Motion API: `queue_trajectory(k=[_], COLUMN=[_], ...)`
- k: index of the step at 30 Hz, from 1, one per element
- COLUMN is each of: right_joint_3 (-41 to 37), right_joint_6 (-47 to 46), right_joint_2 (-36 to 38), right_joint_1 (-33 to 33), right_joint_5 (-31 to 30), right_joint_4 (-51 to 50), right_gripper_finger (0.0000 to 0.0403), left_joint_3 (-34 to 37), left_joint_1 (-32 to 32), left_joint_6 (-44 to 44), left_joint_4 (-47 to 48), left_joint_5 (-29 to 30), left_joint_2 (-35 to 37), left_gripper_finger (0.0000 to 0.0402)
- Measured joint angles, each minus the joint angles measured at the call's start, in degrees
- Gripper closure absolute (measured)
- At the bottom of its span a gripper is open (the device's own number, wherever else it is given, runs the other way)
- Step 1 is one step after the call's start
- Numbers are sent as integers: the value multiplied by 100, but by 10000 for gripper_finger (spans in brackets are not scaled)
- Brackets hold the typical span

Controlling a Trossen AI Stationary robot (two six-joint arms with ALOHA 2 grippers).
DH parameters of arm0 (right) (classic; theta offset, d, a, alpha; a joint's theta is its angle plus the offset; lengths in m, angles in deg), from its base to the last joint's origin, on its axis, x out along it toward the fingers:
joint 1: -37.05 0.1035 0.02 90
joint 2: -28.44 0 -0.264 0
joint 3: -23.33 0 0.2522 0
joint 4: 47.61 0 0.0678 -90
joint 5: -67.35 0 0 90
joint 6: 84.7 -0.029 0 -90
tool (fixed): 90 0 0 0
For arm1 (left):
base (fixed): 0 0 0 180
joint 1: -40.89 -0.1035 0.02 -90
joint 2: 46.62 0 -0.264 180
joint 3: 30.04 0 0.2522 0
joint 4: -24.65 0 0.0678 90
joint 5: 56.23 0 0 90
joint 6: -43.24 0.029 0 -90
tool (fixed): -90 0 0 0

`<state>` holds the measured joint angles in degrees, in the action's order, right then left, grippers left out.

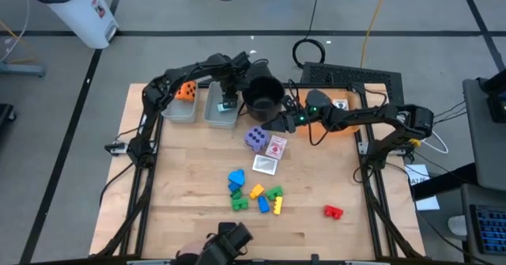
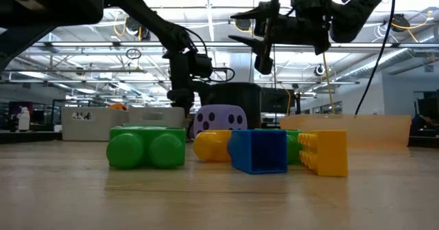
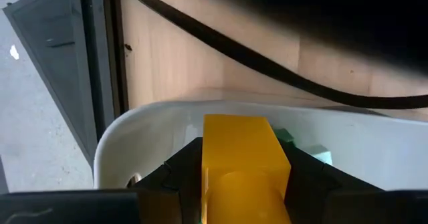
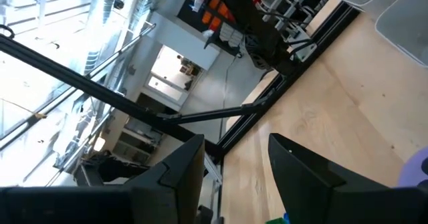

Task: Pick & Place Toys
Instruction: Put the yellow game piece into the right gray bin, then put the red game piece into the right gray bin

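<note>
Left wrist view: a yellow block [image 3: 244, 164] is clamped between the left gripper [image 3: 244, 184] fingers, long axis running straight out past the fingertips, over a grey bin [image 3: 154, 127] at the table's far edge. The right gripper [image 4: 234, 177] is seen parted and empty, raised beside the black pot [image 1: 262, 96].

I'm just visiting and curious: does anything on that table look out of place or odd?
Nothing looks broken or spilled. One red block lies off by itself, apart from the cluster of blocks. The left gripper holds a yellow block over a grey bin.
</note>
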<state>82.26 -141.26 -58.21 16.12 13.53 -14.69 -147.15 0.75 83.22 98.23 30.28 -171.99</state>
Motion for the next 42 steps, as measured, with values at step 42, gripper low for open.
queue_trajectory(k=[42], right_joint_3=[-2], right_joint_6=[-32], right_joint_2=[0], right_joint_1=[2], right_joint_5=[10], right_joint_4=[26], right_gripper_finger=[242], left_joint_3=[-1461], left_joint_1=[42], left_joint_6=[-674], left_joint_4=[872], left_joint_5=[363], left_joint_2=[-24], left_gripper_finger=[144])
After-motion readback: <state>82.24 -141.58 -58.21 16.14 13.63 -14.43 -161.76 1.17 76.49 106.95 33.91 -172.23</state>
